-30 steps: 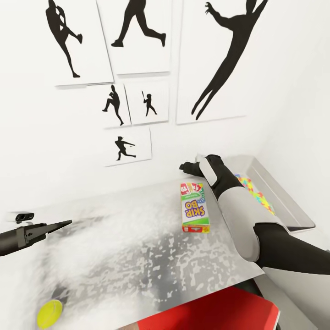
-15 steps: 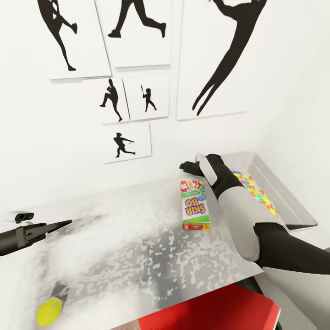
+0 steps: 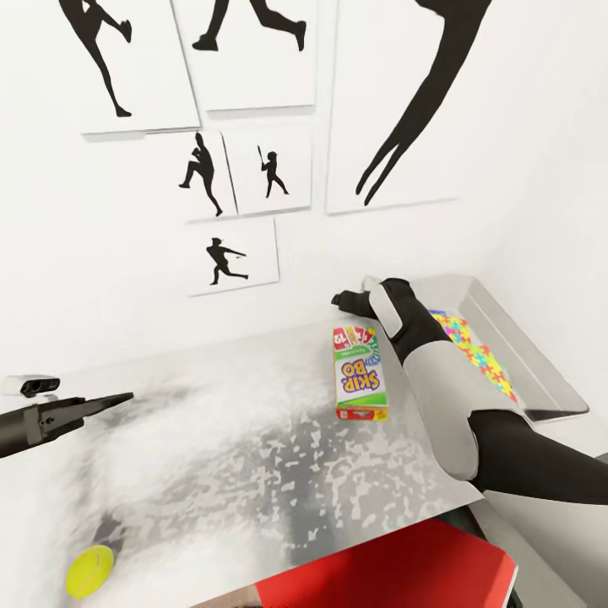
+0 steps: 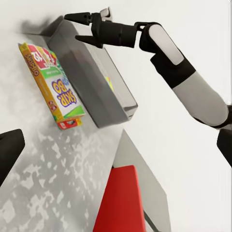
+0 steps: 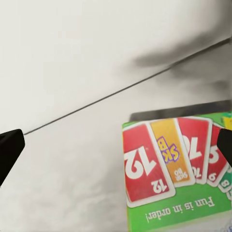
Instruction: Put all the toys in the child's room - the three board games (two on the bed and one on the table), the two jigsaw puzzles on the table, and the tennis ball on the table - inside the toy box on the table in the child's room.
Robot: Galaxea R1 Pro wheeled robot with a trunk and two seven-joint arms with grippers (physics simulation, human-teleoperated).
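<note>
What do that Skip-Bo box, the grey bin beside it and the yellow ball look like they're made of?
The Skip-Bo box looks like glossy printed cardboard: sharp folded edges, bright card artwork. The grey bin seems moulded plastic or painted metal: smooth, uniform, with a thick rim; which one is unclear. The yellow ball looks matte and felt-like, like a tennis ball.

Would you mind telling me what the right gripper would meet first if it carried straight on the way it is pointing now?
Probably the tabletop. The right gripper hangs open above the far end of the Skip-Bo game box, aimed down at the tabletop near its back edge; depth is uncertain.
</note>
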